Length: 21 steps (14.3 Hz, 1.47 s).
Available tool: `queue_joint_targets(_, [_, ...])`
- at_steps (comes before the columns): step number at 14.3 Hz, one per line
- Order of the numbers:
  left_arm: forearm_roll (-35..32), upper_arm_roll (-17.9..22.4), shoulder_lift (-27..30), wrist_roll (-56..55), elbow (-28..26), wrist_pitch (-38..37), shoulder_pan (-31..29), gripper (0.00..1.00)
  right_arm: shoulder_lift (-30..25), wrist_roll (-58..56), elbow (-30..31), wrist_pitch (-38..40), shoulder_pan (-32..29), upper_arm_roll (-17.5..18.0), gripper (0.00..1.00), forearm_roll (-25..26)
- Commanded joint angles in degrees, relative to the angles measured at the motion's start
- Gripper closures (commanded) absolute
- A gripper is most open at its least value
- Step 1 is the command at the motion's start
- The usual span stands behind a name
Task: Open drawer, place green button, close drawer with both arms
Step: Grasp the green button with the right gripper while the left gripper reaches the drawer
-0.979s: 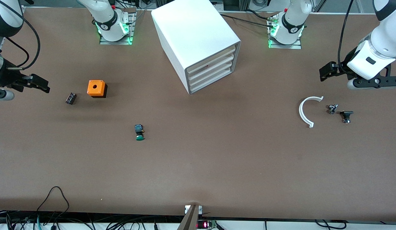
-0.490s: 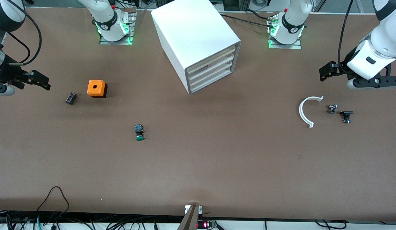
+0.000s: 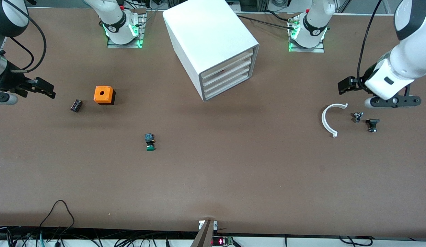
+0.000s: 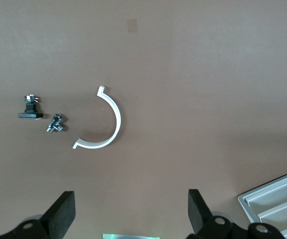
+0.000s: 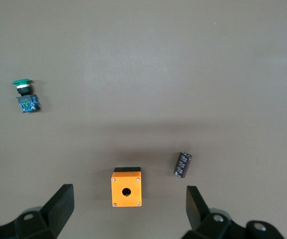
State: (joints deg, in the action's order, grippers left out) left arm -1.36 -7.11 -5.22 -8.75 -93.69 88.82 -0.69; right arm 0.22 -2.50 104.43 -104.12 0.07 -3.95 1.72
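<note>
The white cabinet [image 3: 213,41] stands at the table's middle near the arms' bases. Its four drawers are all shut, and the bottommost drawer [image 3: 228,86] sits flush. A corner of the cabinet shows in the left wrist view [image 4: 277,201]. The green-capped button [image 3: 150,142] lies on its side on the table, nearer the front camera than the cabinet. It also shows in the right wrist view [image 5: 25,94]. My left gripper [image 3: 344,85] is open and empty, over the table near a white arc; its fingers frame bare table [image 4: 128,219]. My right gripper [image 3: 47,90] is open and empty beside the orange cube [image 5: 127,213].
An orange cube [image 3: 103,94] with a round hole and a small black cylinder [image 3: 76,105] lie at the right arm's end. A white arc piece [image 3: 326,120], a small metal part [image 3: 357,117] and a black-capped part [image 3: 372,124] lie at the left arm's end.
My left gripper has come down and a little toward the cabinet, closer to the white arc. My right gripper has shifted only slightly. Nothing on the table has moved.
</note>
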Motion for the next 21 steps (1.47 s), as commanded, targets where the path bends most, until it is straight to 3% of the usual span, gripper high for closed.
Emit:
queue_joint_targets(1, [-0.67,-0.45,-3.48,0.40,4.22,-3.12,0.07,0.00,4.42,0.65,-0.01,-3.35,2.64,2.01,0.00,-2.07])
queue_joint_targets(3, [-0.40,-0.45,-7.77,0.31,5.61,-6.18,-0.45,0.00,7.93,3.36,-0.01,-8.44,6.94,2.28,0.00,-2.16])
queue_joint_targets(7, [15.46,-1.93,-13.04,2.15,-0.24,-6.73,-0.72,0.00,16.10,5.92,-0.19,-19.42,14.68,2.28,0.00,-1.98])
queue_joint_targets(9, [25.66,-2.47,-17.79,2.24,-4.80,-1.66,-0.37,0.00,20.32,7.06,-0.19,-24.17,17.15,2.28,0.00,-2.16])
queue_joint_targets(11, [32.01,-5.88,-20.87,4.25,-9.91,6.16,0.07,0.00,23.84,12.58,-0.01,-27.78,18.29,2.37,0.00,-2.07])
queue_joint_targets(13, [36.66,-8.79,-23.68,10.91,-12.90,12.14,0.86,0.00,26.66,16.28,-0.10,-30.51,20.49,2.37,0.00,-2.07])
queue_joint_targets(16, [49.31,-9.41,-26.42,20.14,-17.91,16.82,4.54,0.00,31.31,16.82,-0.01,-35.43,20.50,2.37,0.00,-1.98])
queue_joint_targets(21, [54.62,-14.06,-28.09,26.15,-22.23,25.33,8.85,0.03,35.54,15.94,0.43,-41.86,20.68,2.45,0.00,-1.81])
